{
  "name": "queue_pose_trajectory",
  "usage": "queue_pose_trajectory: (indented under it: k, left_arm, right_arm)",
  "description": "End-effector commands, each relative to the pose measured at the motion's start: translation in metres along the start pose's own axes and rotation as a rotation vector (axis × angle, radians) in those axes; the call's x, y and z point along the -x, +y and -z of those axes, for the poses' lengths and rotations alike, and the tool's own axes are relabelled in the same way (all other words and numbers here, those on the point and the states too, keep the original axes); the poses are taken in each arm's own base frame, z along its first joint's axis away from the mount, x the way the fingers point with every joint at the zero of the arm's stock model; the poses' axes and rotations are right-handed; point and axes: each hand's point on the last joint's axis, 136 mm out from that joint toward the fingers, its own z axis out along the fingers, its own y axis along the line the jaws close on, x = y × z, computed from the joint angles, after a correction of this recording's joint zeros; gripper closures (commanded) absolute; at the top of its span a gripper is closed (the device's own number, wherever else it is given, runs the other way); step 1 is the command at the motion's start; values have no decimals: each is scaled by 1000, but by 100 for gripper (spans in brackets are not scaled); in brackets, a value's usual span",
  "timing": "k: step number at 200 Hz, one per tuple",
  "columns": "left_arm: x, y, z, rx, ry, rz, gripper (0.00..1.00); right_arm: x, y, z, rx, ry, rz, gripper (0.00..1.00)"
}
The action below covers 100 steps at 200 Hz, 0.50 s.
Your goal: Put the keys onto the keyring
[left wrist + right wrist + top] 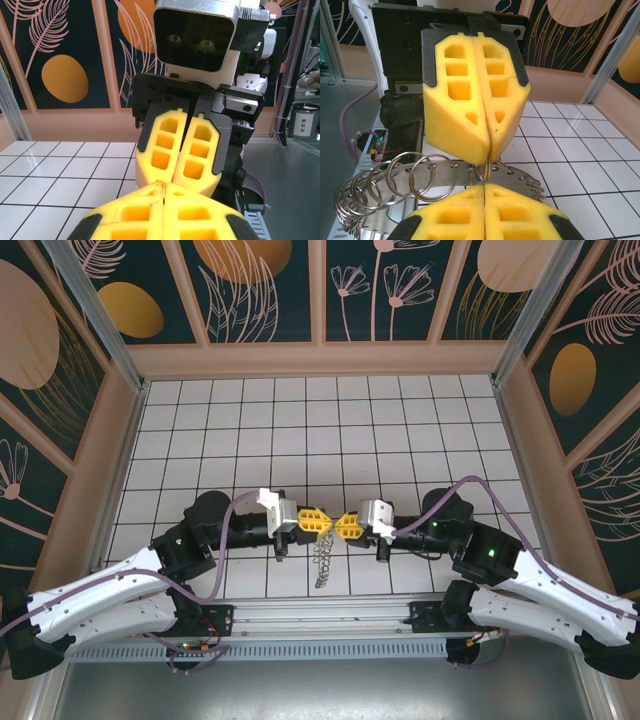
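Note:
My two yellow-fingered grippers almost meet tip to tip above the white tiled floor (300,430). The left gripper (322,523) is shut, and a small split ring (486,172) comes out of its seam. That ring belongs to the keyring (462,167), a curved metal strip with holes and several loose rings that hangs in the air. The ring's lower end runs into the seam of my right gripper (485,186), which is also shut. From above, the keyring (322,562) dangles just below the fingertips. The left gripper (164,186) almost touches the right gripper (173,179). The keys are out of view.
Patterned wall panels close the cell at the back and both sides. An aluminium rail (320,625) runs along the near edge between the arm bases. Purple cables (480,490) loop over each arm.

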Motion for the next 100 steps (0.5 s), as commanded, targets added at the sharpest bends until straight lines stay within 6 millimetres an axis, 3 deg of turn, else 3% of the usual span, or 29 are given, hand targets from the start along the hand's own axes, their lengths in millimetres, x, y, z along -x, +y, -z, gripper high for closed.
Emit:
queue_pose_trajectory:
  k: [1, 64, 100]
  left_arm:
    - [34, 0, 3, 4, -120, -54, 100]
    - [40, -5, 2, -40, -214, -34, 100]
    - [40, -3, 1, -29, -202, -36, 100]
  right_arm:
    - [2, 7, -4, 34, -22, -3, 90]
    - [12, 15, 4, 66, -85, 7, 87]
    - [16, 8, 14, 6, -106, 4, 83]
